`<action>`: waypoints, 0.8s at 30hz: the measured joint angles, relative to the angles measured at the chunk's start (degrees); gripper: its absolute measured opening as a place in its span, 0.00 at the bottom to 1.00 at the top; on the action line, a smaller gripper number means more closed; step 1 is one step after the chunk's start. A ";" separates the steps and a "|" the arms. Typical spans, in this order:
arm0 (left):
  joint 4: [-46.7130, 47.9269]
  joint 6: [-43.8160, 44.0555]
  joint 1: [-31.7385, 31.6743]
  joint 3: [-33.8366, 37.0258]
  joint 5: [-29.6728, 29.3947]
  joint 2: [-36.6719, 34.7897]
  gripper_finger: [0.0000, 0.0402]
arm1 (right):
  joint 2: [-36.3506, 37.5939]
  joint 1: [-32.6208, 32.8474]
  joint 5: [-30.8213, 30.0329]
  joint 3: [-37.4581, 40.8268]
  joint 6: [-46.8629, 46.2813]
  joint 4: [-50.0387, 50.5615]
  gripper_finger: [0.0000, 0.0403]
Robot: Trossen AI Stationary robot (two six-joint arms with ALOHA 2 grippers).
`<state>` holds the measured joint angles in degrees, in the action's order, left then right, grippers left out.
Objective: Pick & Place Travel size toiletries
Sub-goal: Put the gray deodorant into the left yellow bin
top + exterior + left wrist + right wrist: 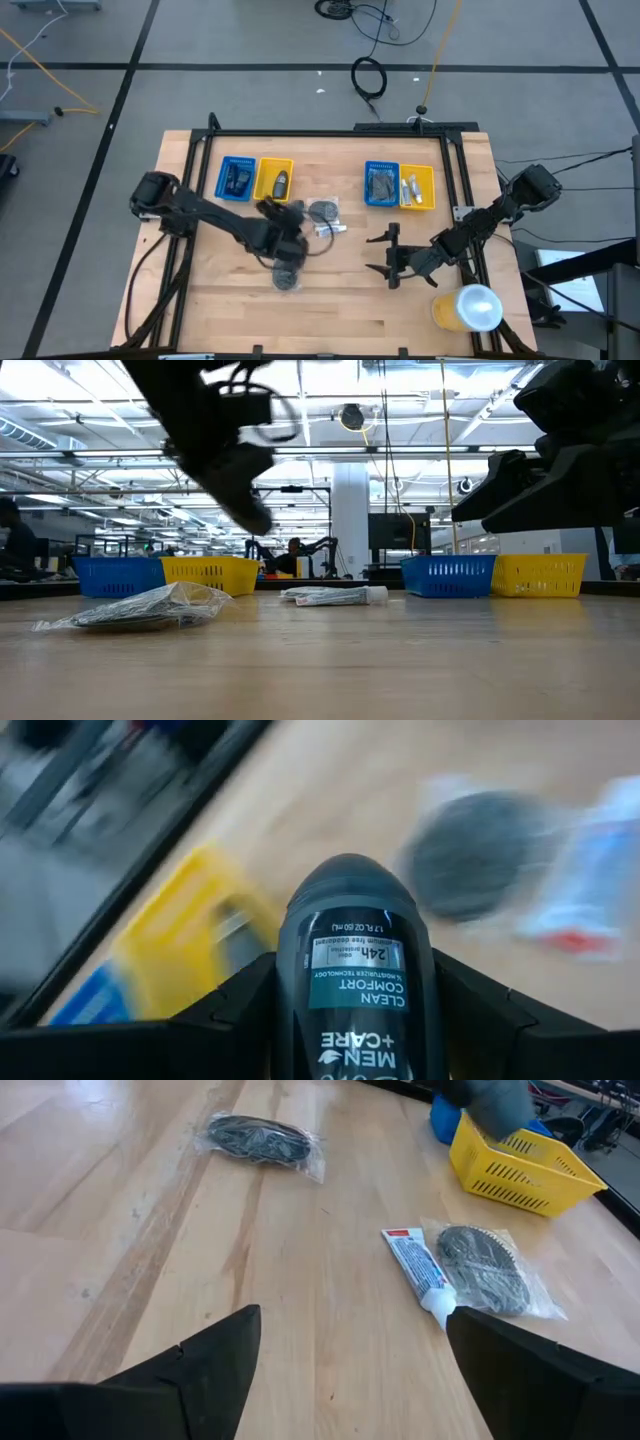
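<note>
Left claw (355, 1020) is clamped on a dark grey oval deodorant stick (355, 970) above the tabletop (340, 310); right claw (350, 1370) hovers with fingers apart.

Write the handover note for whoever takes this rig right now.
Left gripper: shut on a dark grey oval deodorant stick, raised over the table near the left yellow tray.
Right gripper: open, empty, over bare wood at the right.
Done: items lie in all four trays, left blue tray to right yellow tray.
Left: on the wooden table remain a clear-wrapped grey disc, a white tube beside it, and another wrapped dark piece.
</note>
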<state>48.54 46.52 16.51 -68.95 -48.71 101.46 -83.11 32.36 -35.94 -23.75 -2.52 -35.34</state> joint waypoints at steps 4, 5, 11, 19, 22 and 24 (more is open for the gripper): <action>12.39 13.22 -5.15 1.79 -0.36 -2.45 0.52 | 0.00 0.00 0.05 0.00 -0.02 -0.08 0.77; 13.15 14.91 -7.09 2.71 0.03 -2.93 0.52 | 0.00 0.00 0.13 0.00 -0.02 -0.15 0.77; 8.94 13.00 -20.00 8.42 2.95 -3.89 0.58 | 0.00 0.00 0.17 0.00 -0.25 -0.40 0.77; -5.28 1.83 -29.66 10.86 10.05 -3.84 0.56 | 0.00 0.00 0.20 0.00 -0.26 -0.18 0.77; -8.32 0.40 -30.01 10.86 10.80 -3.82 0.55 | 0.00 0.00 0.20 0.00 -0.26 -0.18 0.77; -8.98 0.26 -29.99 10.86 11.84 -3.82 0.55 | 0.00 0.00 0.20 0.00 -0.28 -0.16 0.77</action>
<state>39.55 46.78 -13.47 -58.08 -36.87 97.65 -83.11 32.36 -35.75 -23.75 -2.81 -35.51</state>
